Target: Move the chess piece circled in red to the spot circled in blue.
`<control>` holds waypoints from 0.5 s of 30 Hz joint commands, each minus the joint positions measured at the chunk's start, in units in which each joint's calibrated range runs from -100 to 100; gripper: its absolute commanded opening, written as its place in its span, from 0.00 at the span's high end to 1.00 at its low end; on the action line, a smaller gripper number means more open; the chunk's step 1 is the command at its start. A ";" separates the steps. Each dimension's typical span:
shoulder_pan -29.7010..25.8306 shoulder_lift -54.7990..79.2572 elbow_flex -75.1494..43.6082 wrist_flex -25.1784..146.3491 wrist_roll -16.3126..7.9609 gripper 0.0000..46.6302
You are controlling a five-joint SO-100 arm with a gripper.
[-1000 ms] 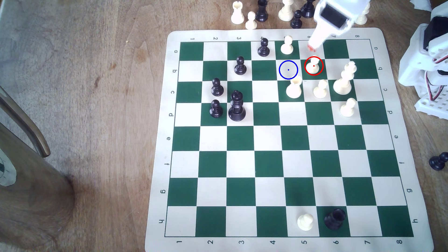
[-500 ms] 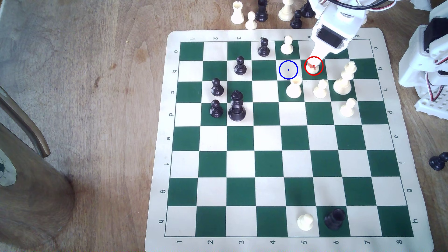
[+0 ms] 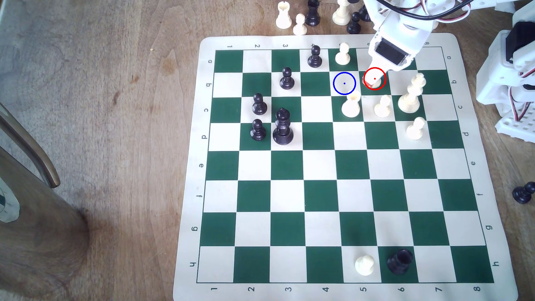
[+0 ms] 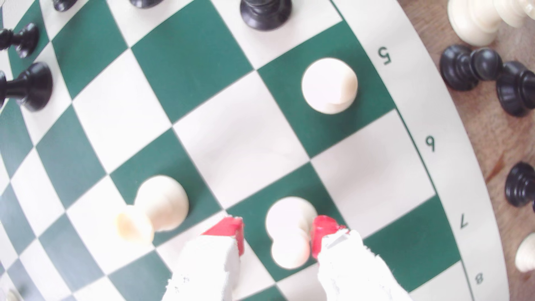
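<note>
The chess piece [image 3: 375,84], a small cream pawn, stands on the dark green square ringed in red, mostly covered by my arm in the exterior view. My gripper [image 3: 372,82] is open and lowered around it. In the wrist view the pawn [image 4: 289,231] sits between the two red-tipped fingers [image 4: 228,231]; one tip lies close against its neck, the other stands a little apart. The spot [image 3: 344,83], a cream square with a blue ring and dot, lies one square to the exterior view's left and is bare. That same cream square [image 4: 243,139] shows beyond the fingertips.
A cup-topped cream piece [image 3: 351,105] stands just in front of the spot. Another cream pawn [image 3: 343,54] sits behind it. A cream pawn [image 3: 382,106] and the tall king [image 3: 411,95] are near the held square. Spare pieces [image 3: 312,14] crowd the table beyond the board.
My gripper came down from the board's far edge onto the red-ringed square, and its fingers now straddle the pawn. No piece has moved.
</note>
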 commanded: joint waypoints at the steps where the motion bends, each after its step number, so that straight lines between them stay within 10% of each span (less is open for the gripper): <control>1: -0.82 0.35 -0.49 -0.67 -0.10 0.73; 15: -0.90 0.52 0.60 -1.32 0.63 0.88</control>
